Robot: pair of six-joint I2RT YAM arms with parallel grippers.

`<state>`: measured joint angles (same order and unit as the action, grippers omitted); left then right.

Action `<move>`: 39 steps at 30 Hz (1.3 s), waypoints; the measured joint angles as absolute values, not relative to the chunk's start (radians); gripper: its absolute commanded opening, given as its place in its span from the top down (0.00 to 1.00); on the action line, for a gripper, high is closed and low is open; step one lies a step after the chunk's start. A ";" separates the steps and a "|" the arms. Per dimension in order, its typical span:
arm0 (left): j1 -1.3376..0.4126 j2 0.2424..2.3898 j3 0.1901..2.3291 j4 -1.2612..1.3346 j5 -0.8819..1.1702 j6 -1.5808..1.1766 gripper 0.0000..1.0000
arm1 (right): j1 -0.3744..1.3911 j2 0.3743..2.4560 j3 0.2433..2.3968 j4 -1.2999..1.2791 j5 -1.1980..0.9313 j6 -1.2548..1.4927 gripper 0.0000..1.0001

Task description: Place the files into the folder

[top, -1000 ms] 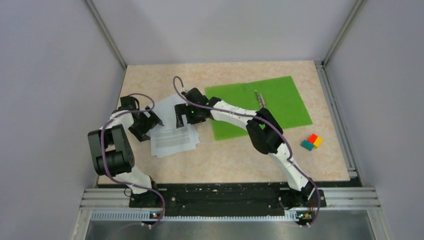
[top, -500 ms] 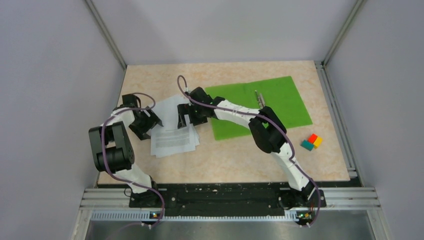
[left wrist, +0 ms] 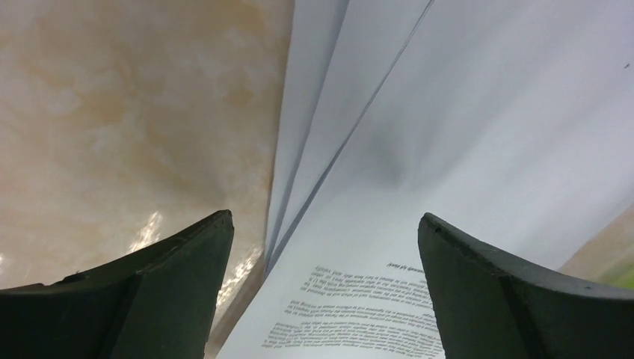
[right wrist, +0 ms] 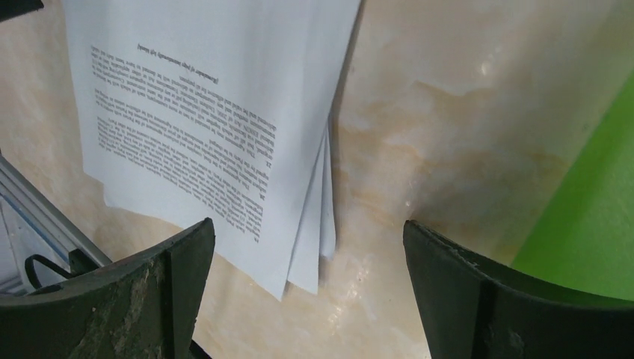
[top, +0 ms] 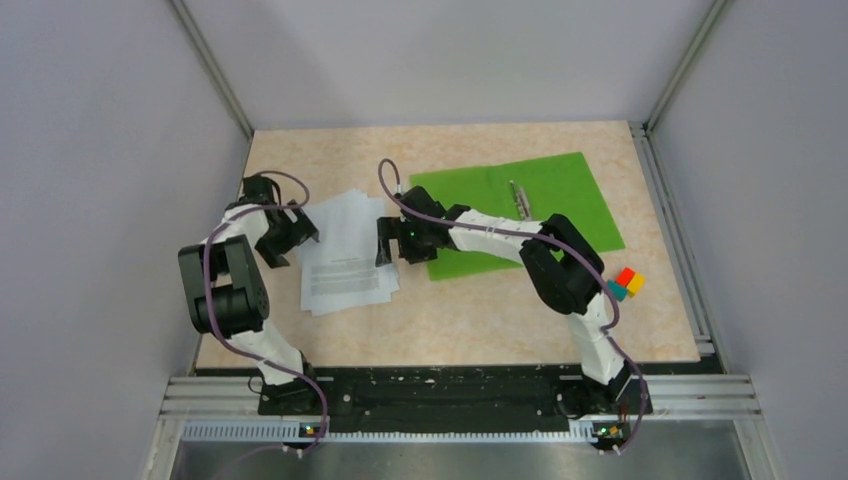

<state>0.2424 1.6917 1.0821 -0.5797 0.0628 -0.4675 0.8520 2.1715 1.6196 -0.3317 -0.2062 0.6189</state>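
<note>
The files (top: 345,255) are a loose stack of white sheets, the top one with printed text, flat on the table left of centre. The green folder (top: 520,210) lies open to their right, its metal clip (top: 520,197) showing. My left gripper (top: 298,232) is open at the stack's left edge; in the left wrist view (left wrist: 323,224) its jaws straddle the sheets (left wrist: 448,149). My right gripper (top: 384,247) is open at the stack's right edge; in the right wrist view (right wrist: 308,224) its jaws straddle that edge.
A small cluster of coloured blocks (top: 623,283) sits near the table's right edge. Grey walls and metal rails enclose the table (top: 470,320). The right arm's links lie across the folder's near left part.
My right gripper has moved right, toward the folder. My left gripper has shifted slightly toward the back. The sheets now lie flat and uncovered.
</note>
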 measured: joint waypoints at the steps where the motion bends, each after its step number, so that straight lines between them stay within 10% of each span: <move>1: 0.242 1.707 1.095 -0.573 0.070 -0.463 0.02 | 0.852 2.152 1.588 -0.318 -0.203 0.636 0.04; 14: 0.213 1.864 1.249 -0.615 0.048 -0.442 0.21 | 0.855 2.125 1.490 -0.157 -0.226 0.765 0.04; 39: 0.184 1.839 1.218 -0.592 0.071 -0.394 0.02 | 0.853 2.321 1.757 -0.136 -0.285 0.774 0.04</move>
<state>0.1844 1.8389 1.2182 -0.5922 0.0708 -0.3939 0.8528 2.3215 1.7569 -0.1356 -0.2852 0.7742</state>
